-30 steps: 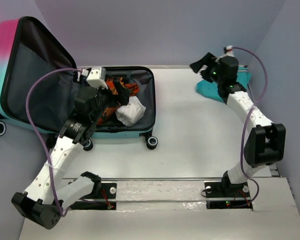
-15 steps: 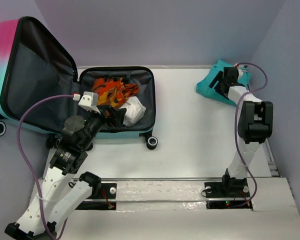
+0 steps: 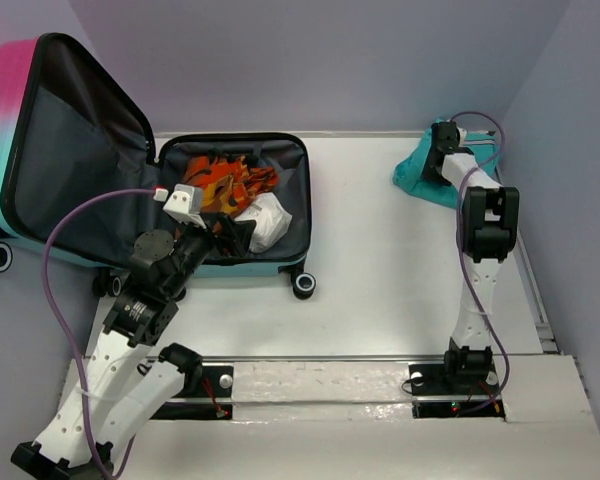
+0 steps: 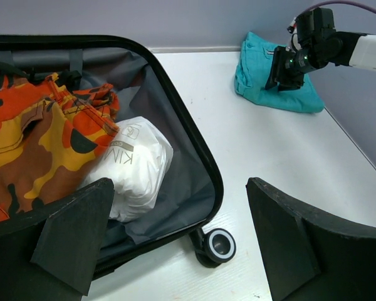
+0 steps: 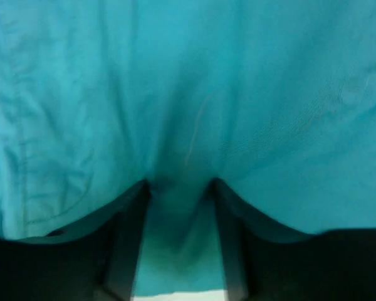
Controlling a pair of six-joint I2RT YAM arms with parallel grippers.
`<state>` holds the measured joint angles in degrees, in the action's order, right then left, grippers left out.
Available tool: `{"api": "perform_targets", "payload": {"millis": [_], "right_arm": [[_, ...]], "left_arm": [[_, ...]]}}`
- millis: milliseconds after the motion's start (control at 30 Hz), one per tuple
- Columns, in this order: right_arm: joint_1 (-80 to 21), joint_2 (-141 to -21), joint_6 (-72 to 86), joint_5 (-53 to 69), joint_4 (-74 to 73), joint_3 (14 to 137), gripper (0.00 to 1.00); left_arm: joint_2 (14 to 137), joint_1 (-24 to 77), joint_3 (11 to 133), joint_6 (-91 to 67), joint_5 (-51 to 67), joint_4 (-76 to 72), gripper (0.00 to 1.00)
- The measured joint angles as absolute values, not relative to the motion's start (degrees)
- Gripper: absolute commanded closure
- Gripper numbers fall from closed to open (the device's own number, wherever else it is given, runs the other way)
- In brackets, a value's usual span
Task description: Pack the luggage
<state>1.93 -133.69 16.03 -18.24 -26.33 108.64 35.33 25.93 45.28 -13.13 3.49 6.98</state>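
The luggage (image 3: 75,150) lies open at the left, its pink-to-teal lid propped up and the grey lining showing. Its base (image 4: 194,144) holds an orange camouflage garment (image 3: 225,180) and a white bag (image 3: 265,220). My left gripper (image 3: 230,232) hovers open and empty over the base's near edge; its jaws stand wide apart in the left wrist view (image 4: 178,188). A folded teal garment (image 3: 420,180) lies at the far right. My right gripper (image 3: 442,150) is pressed down into it, and its fingers pinch a fold of teal cloth (image 5: 188,75).
A black suitcase wheel (image 3: 303,285) sticks out at the base's near right corner and also shows in the left wrist view (image 4: 217,244). Grey walls close in the table at the back and right. White tabletop (image 3: 380,250) lies between suitcase and teal garment.
My left gripper has pulled back from inside the suitcase to its near edge. My right gripper has dropped onto the teal garment and closed on a fold.
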Motion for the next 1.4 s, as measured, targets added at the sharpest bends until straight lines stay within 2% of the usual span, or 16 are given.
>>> {"api": "perform_targets", "payload": {"millis": [33, 67, 100, 233, 400, 500, 533, 700, 900, 1033, 1233, 1400], "right_arm": [[1.48, -133.91, 15.22, -18.26, -27.00, 109.40, 0.65], [0.97, -133.91, 14.44, -18.24, -27.90, 109.91, 0.71], [0.30, -133.88, 13.67, -18.15, -28.60, 110.08, 0.72], [-1.83, -132.75, 12.27, -17.91, -28.91, 107.77, 0.72], [-5.93, -123.59, 12.78, -15.62, -27.31, 93.67, 0.72], [-9.13, -115.07, 14.63, -11.92, -23.77, 81.06, 0.71], [-10.04, -110.85, 15.88, -10.20, -22.68, 74.94, 0.62], [-11.77, -95.39, 19.75, -4.21, -20.88, 57.60, 0.29], [-7.62, -80.20, 22.37, 3.03, -19.53, 54.37, 0.09], [-0.93, -72.27, 24.45, 4.12, -15.46, 52.62, 0.07], [11.05, -61.71, 31.46, 6.09, -8.21, 36.34, 0.01], [13.54, -57.91, 36.36, 6.52, -8.27, 27.51, 0.00]], "left_arm": [[35.33, 25.93, 45.28, -13.13, 3.70, 6.92, 0.01], [35.38, 25.93, 45.28, -13.13, 4.03, 6.85, 0.01], [35.42, 25.93, 45.28, -13.13, 4.27, 6.76, 0.01], [35.83, 25.93, 45.32, -13.69, 6.31, 6.17, 0.01], [37.76, 25.96, 46.70, -15.20, 9.93, 5.85, 0.01], [40.32, 27.07, 48.42, -16.69, 12.12, 5.41, 0.01], [41.06, 27.79, 48.82, -17.19, 12.29, 5.34, 0.01], [47.72, 36.69, 50.89, -19.99, 11.68, 4.25, 0.01], [60.64, 46.89, 54.02, -22.33, 5.89, 2.33, 0.01], [73.80, 50.65, 60.53, -23.05, 1.39, 0.99, 0.01], [93.45, 50.94, 74.39, -23.11, -2.26, -0.14, 0.02], [108.47, 50.92, 88.27, -23.09, -5.19, 1.63, 0.02]]}}
